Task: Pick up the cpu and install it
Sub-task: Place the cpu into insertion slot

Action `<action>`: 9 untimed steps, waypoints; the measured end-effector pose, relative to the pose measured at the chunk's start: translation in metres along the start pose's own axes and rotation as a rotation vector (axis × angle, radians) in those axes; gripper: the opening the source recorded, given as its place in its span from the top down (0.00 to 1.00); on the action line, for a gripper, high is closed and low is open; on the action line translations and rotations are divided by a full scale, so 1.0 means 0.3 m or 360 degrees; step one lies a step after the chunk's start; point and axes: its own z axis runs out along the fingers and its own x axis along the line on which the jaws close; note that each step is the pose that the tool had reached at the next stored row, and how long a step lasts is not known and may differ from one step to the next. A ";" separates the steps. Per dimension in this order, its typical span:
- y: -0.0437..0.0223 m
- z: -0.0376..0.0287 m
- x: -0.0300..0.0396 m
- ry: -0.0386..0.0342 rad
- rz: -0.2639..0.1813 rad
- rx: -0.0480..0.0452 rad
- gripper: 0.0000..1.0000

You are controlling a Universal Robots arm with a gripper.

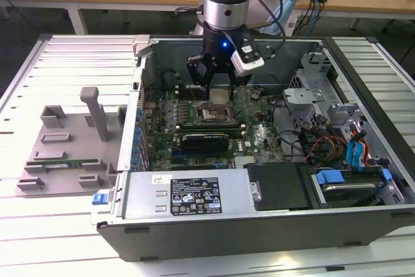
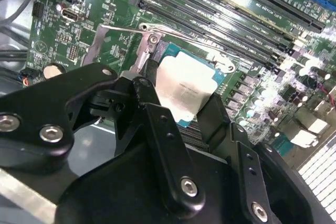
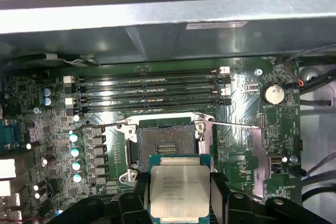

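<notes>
The cpu (image 3: 179,187) is a flat square chip with a silver-grey top and a thin teal rim. My gripper (image 3: 179,195) is shut on it, one black finger (image 3: 140,195) on each of two opposite edges. In the first wrist view the cpu hangs just beside the open black socket (image 3: 165,142), overlapping its near edge. In the second wrist view the cpu (image 2: 184,90) sits between the fingertips (image 2: 149,95) of the gripper (image 2: 181,106), tilted over the socket's metal bracket (image 2: 149,38). In the exterior view the gripper (image 1: 219,89) holds the cpu (image 1: 219,97) low inside the computer case, over the socket (image 1: 213,115).
The socket's wire levers (image 3: 231,125) stand open on both sides. Memory slots (image 3: 152,90) run along the socket. A black expansion card (image 1: 204,139) and power supply (image 1: 188,196) lie near the case front. Cables and drive bays (image 1: 337,141) crowd the exterior view's right. A grey parts tray (image 1: 65,147) lies outside on the exterior view's left.
</notes>
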 end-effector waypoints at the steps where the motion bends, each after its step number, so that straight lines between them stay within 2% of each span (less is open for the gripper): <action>1: 0.000 0.000 0.000 0.0002 0.0046 0.0001 0.45; 5: 0.000 0.000 0.000 0.0008 0.0167 0.0005 0.45; 9: 0.000 0.000 0.000 0.0012 0.0259 0.0008 0.45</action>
